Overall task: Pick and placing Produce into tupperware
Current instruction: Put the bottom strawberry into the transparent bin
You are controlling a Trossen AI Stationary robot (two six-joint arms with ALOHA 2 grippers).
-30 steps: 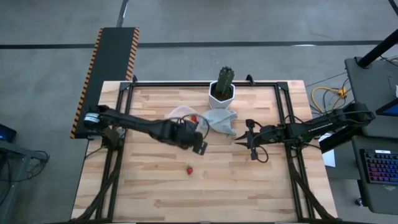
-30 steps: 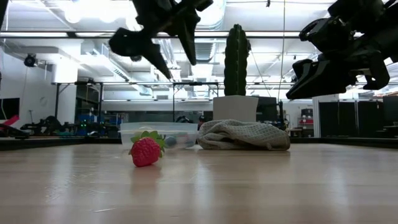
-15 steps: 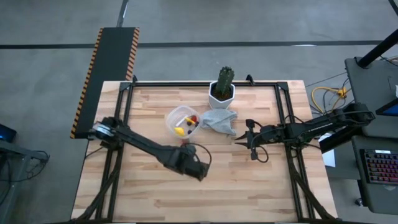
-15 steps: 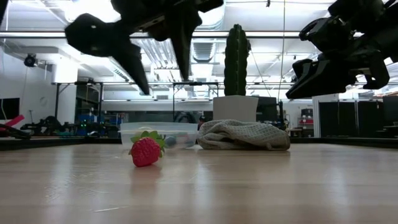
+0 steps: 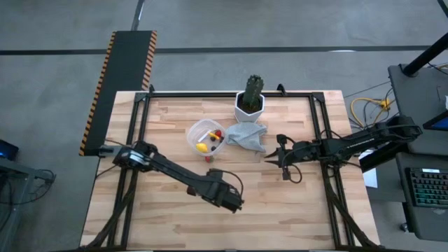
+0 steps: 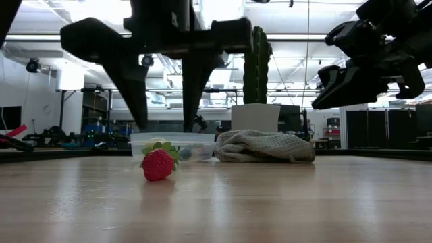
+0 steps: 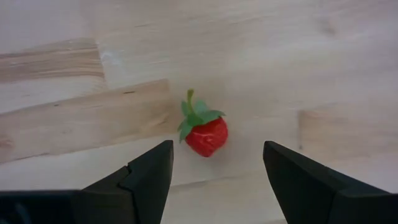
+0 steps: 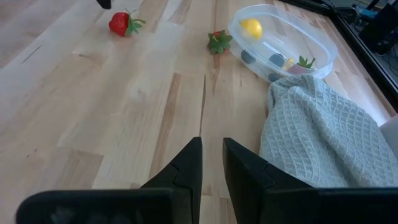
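A red strawberry (image 7: pixel 205 134) with a green leaf cap lies on the wooden table. My left gripper (image 7: pixel 217 177) is open above it, one finger on either side and touching nothing. In the low view the strawberry (image 6: pixel 158 164) sits below the left gripper (image 6: pixel 165 125); in the high view the left gripper (image 5: pixel 227 197) hides it. The clear round tupperware (image 5: pixel 204 136) holds a yellow piece, dark round ones and a red piece. A second strawberry (image 8: pixel 217 42) lies on the table beside the tupperware (image 8: pixel 283 43). My right gripper (image 5: pixel 281 160) waits slightly open right of the cloth.
A pale blue-grey cloth (image 5: pixel 246 136) lies crumpled against the tupperware's right side. A cactus in a white pot (image 5: pixel 250 99) stands behind the cloth near the far edge. Black frame rails run along the table's left and right edges. Bare wood lies around the near strawberry.
My left gripper has moved from over the tupperware toward the table's near edge, and now stands over the lone strawberry. This has uncovered the tupperware in the high view. The strawberry, cloth and right arm have kept still.
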